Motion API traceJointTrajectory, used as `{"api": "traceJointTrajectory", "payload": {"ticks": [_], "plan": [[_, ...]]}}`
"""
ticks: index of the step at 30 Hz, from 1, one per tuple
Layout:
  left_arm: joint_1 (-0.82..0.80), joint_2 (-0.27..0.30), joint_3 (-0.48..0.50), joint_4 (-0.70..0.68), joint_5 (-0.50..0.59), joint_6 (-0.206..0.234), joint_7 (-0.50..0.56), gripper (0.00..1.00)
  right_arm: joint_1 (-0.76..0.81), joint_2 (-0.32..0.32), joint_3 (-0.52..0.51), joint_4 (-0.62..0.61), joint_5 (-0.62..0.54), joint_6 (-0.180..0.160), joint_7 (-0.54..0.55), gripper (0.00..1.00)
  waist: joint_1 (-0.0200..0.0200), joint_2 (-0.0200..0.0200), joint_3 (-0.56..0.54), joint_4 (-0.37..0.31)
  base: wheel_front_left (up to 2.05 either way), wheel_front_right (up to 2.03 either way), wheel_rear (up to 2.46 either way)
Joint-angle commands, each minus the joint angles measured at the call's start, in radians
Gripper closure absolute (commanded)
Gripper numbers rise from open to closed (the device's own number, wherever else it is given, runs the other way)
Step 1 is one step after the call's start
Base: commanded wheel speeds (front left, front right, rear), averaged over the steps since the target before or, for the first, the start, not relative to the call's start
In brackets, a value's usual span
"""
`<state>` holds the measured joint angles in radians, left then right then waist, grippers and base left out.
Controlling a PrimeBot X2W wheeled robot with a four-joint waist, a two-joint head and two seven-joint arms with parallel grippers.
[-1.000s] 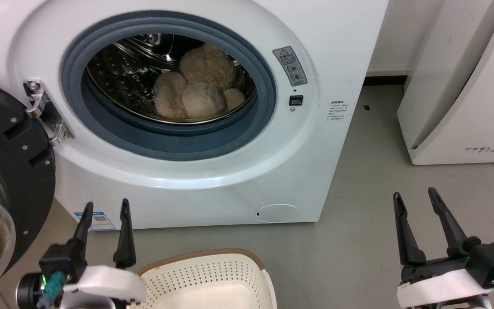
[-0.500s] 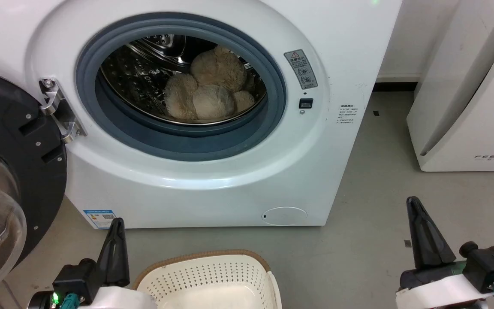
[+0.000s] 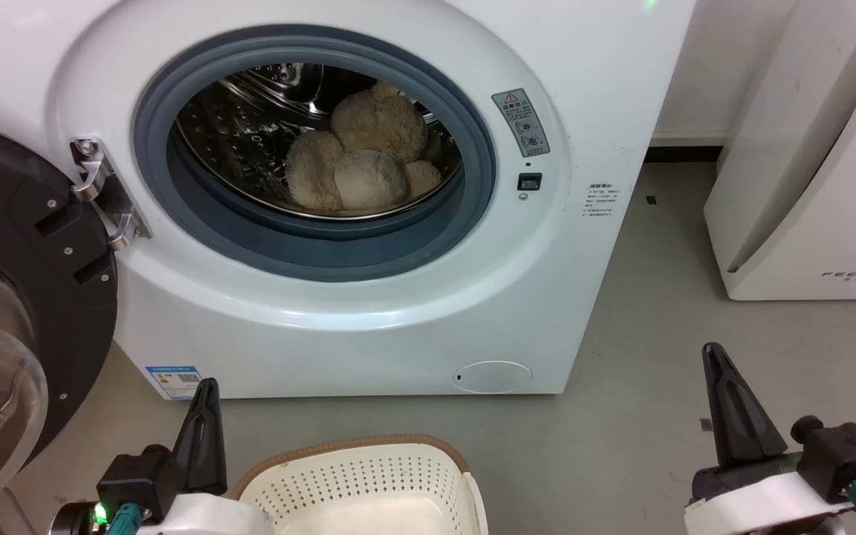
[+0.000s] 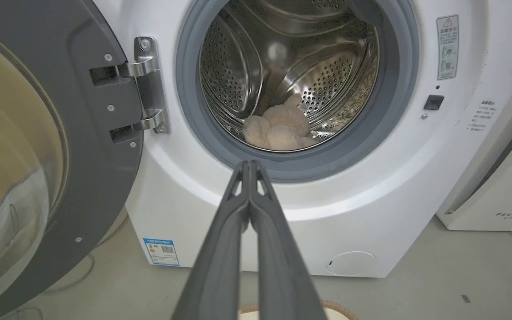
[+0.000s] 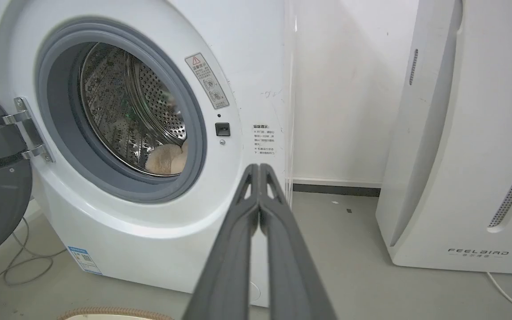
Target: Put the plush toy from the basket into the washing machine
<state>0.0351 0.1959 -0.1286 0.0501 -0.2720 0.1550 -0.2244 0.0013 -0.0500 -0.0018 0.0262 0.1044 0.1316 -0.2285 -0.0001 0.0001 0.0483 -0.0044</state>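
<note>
The plush toy (image 3: 357, 167) is lying inside the washing machine (image 3: 368, 334), resting on the floor of the steel drum (image 3: 235, 141) just beyond the grey door ring (image 3: 324, 256), with its rounded limbs bunching toward the near side. The basket (image 3: 339, 444) is standing on the floor near the robot, well apart from the toy, and no toy is showing in the visible part of it. The left gripper (image 3: 208, 390) and the right gripper (image 3: 713, 357) are both hanging low with fingers pressed together, holding nothing. The door (image 3: 19, 245) is standing open at the left. Judging by its fluffy pile, the toy is likely light, soft and compressible, and not slippery or fragile. If regrasping is needed, pinching deep around one rounded limb should be the most secure hold, since a shallow bite risks catching only loose fur.
</note>
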Motion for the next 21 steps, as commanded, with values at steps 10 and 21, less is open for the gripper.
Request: {"api": "traceJointTrajectory", "payload": {"ticks": [10,21], "plan": [[-0.007,-0.018,0.016,-0.009,0.035,-0.018,0.022,1.0,0.0,0.0,0.0,-0.005,-0.013,0.0,0.025,1.0,0.0001,-0.0001,-0.004,0.0,0.0,0.0,0.0],[-0.01,-0.032,0.028,-0.014,0.062,-0.033,0.045,1.0,0.0,0.0,0.001,-0.007,-0.023,0.0,0.047,1.0,0.0001,-0.0001,-0.009,0.001,0.0,0.0,0.0]]}}
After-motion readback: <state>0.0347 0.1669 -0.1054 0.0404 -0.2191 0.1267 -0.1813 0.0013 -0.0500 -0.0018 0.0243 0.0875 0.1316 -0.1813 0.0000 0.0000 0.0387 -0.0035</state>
